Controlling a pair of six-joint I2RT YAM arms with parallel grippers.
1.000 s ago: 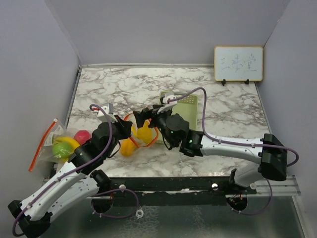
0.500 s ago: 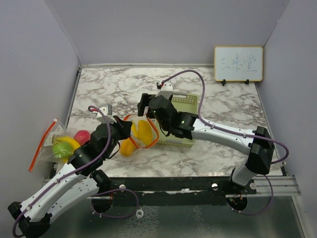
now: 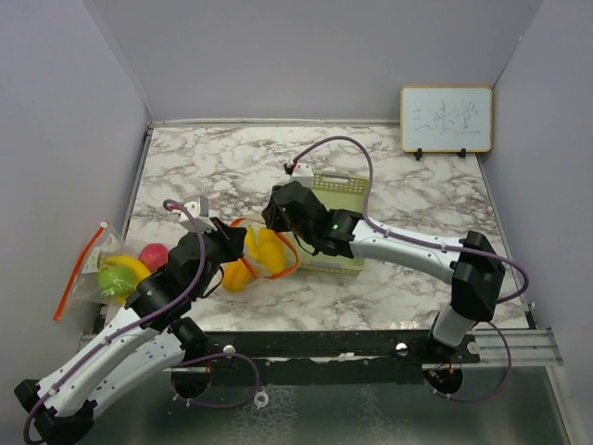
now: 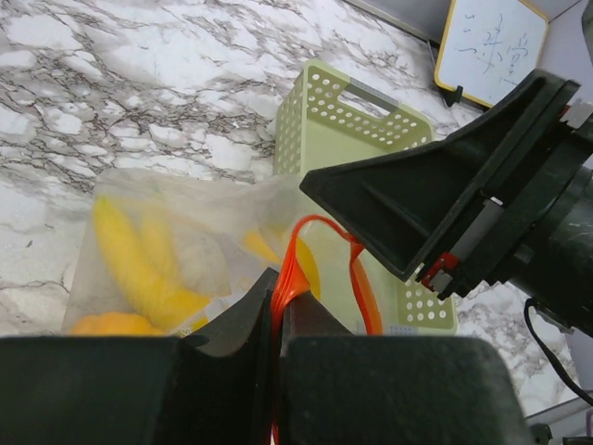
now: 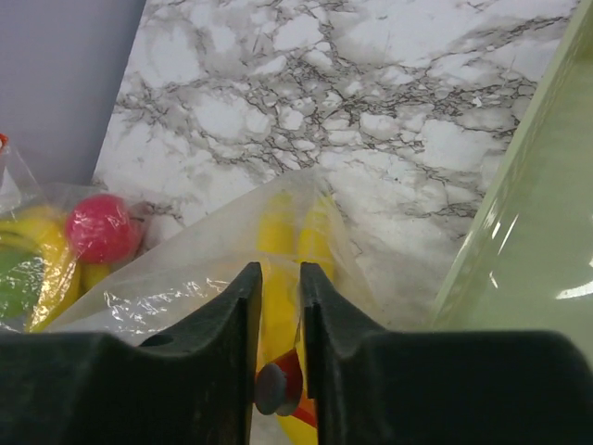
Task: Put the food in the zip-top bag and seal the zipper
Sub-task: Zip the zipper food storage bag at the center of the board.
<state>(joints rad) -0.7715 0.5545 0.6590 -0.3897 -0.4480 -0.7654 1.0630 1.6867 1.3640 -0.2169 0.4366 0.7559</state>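
The clear zip-top bag (image 3: pixel 264 252) lies mid-table with yellow bananas (image 4: pixel 139 264) inside. My left gripper (image 4: pixel 278 301) is shut on its orange zipper strip (image 4: pixel 295 269) at the near-left side of the mouth. My right gripper (image 5: pixel 275 278) comes in from the far right, jaws close together around the bag's top edge. The grey zipper slider (image 5: pixel 271 389) sits between them with the bananas (image 5: pixel 287 241) showing behind. In the top view the two grippers, left (image 3: pixel 243 239) and right (image 3: pixel 269 219), meet at the bag's mouth.
A pale green mesh basket (image 3: pixel 345 199) stands just to the right of the bag, under the right forearm. At the left edge a second clear bag holds a red apple (image 3: pixel 153 253), a green lime (image 3: pixel 116 278) and a banana. A small whiteboard (image 3: pixel 446 119) stands at the back right.
The right arm came down and its jaws went from wide open to narrow around the bag's zipper end. The left gripper kept its hold.
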